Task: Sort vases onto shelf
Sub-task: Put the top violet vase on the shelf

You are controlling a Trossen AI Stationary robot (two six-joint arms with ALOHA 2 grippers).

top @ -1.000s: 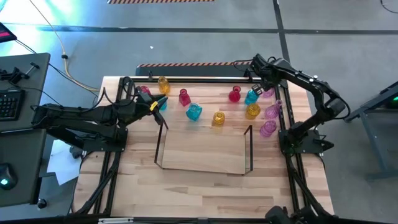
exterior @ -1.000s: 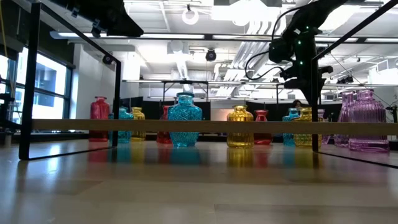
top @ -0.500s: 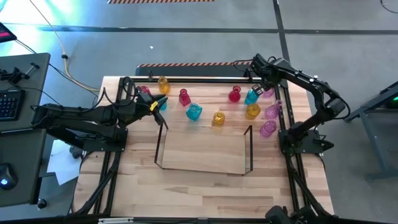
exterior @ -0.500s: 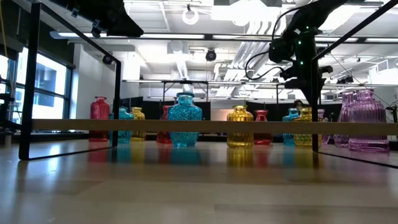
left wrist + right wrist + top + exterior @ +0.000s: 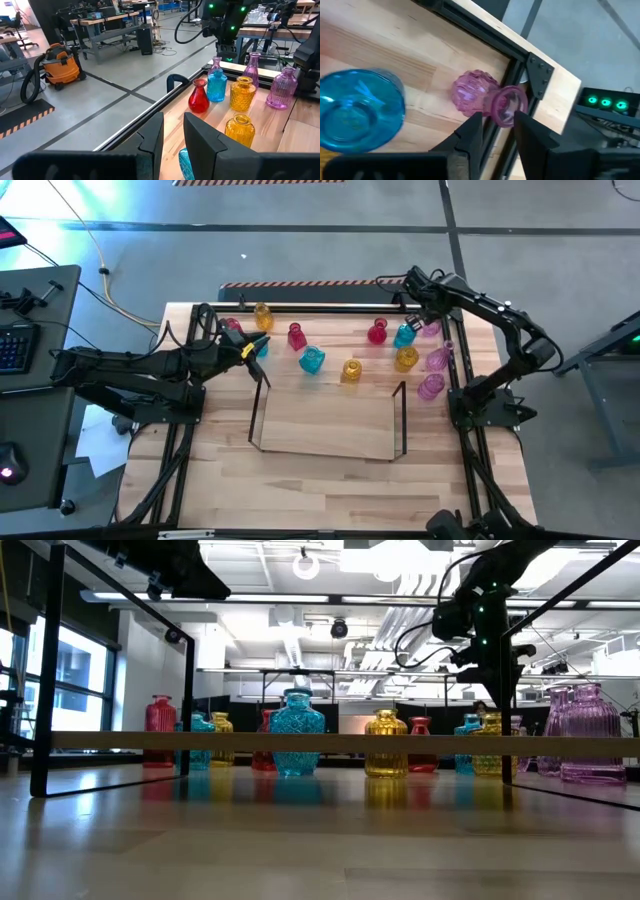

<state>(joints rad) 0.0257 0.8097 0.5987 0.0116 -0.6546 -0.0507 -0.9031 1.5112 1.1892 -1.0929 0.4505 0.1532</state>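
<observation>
Several small glass vases, red [image 5: 296, 335], cyan [image 5: 312, 360], yellow [image 5: 351, 370] and pink [image 5: 437, 359], stand on the table beyond the shelf's far side. The shelf [image 5: 330, 448] is a wooden board with dark end frames. My right gripper [image 5: 418, 320] hangs at the far right over a pink vase [image 5: 470, 92] that stands upright, mouth up. Its fingers stand apart on either side of the mouth. The vase's body is on the wood beside the black rail. My left gripper [image 5: 172, 135] waits at the far left, narrowly open with nothing between its fingers. My right gripper comes from above, slanting down, with the pink vase's mouth [image 5: 509, 102] between its fingertips. A dark slit shows between one finger [image 5: 474, 125] and the rim. The other finger [image 5: 522, 122] overlaps the rim, and I cannot tell whether it touches.
A black metal frame runs round the table, with a rail [image 5: 300, 305] along the far edge and a corner bracket [image 5: 540, 75] right by the pink vase. A cyan vase [image 5: 357, 107] stands close to my right gripper. Bare wood [image 5: 320, 490] lies in front of the shelf.
</observation>
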